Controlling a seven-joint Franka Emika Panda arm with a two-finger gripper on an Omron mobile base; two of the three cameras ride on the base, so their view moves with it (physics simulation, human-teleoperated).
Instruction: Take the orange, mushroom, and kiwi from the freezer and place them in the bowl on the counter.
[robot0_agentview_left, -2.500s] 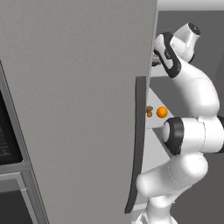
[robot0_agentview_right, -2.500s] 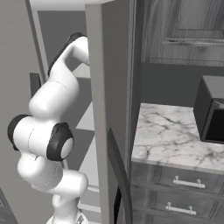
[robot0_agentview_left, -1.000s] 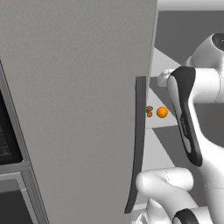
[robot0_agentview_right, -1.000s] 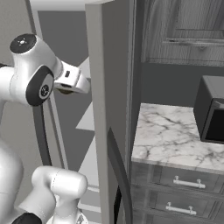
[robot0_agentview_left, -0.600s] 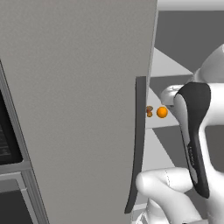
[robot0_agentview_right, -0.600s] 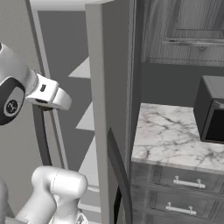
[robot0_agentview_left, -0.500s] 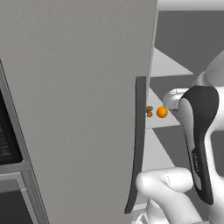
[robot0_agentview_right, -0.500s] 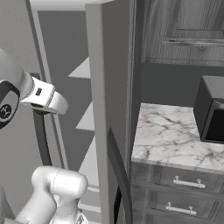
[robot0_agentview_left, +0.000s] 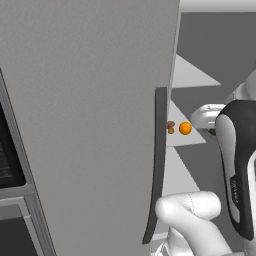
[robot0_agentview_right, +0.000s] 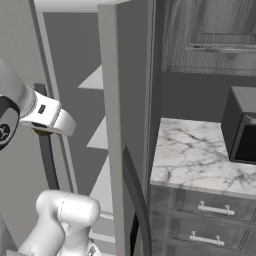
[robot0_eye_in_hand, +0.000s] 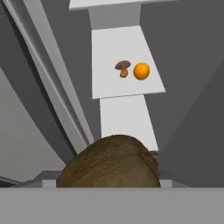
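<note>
The kiwi (robot0_eye_in_hand: 109, 164), a brown fuzzy lump, looms large at the bottom of the hand view, and my gripper (robot0_agentview_left: 212, 129) is shut on it; the fingertips show on either side of it. The hand hangs in front of the open freezer (robot0_agentview_left: 90, 115), just right of the shelf (robot0_eye_in_hand: 127, 83) that bears the orange (robot0_agentview_left: 185, 128) and the mushroom (robot0_agentview_left: 171, 127). The hand view shows the orange (robot0_eye_in_hand: 141, 71) and the mushroom (robot0_eye_in_hand: 123, 68) side by side, farther in. The marble counter (robot0_agentview_right: 200, 150) lies right of the freezer. The bowl is out of view.
The open freezer door (robot0_agentview_right: 122, 115) with its long dark handle (robot0_agentview_right: 137, 200) stands between my arm and the counter. A black microwave (robot0_agentview_right: 242, 130) sits at the counter's far right, over dark drawers (robot0_agentview_right: 210, 210). The other door's handle (robot0_agentview_left: 157, 160) is left of the shelf.
My arm has swung back out of the freezer. The hand has come lower and nearer the base with the kiwi in it. The orange and mushroom have stayed put.
</note>
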